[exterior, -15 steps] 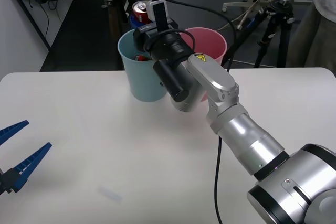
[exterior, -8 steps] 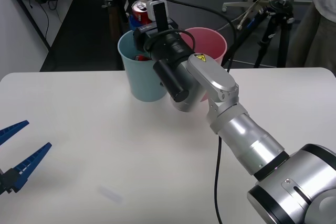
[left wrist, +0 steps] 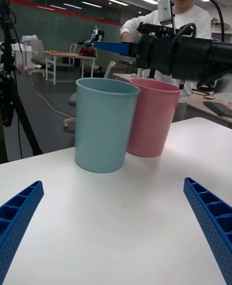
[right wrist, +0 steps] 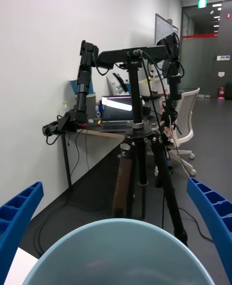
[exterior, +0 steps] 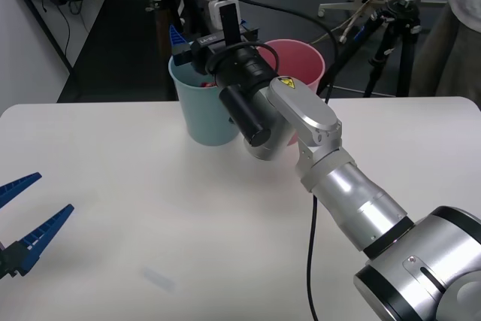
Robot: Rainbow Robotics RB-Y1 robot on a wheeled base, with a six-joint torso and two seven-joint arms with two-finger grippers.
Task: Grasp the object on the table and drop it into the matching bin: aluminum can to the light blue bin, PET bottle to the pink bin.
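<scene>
now we see the right gripper (right wrist: 116, 227) spread, empty, over the light blue bin (exterior: 200, 107); left gripper (exterior: 26, 219) spread, well above the table (exterior: 150, 216).

Bright, even ceiling light w/ soft shadows; sharp throughout.

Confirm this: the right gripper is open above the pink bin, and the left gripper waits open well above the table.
Wrong bin. The front view shows the right gripper open above the light blue bin, not the pink bin beside it. The left gripper does wait open over the table.
</scene>
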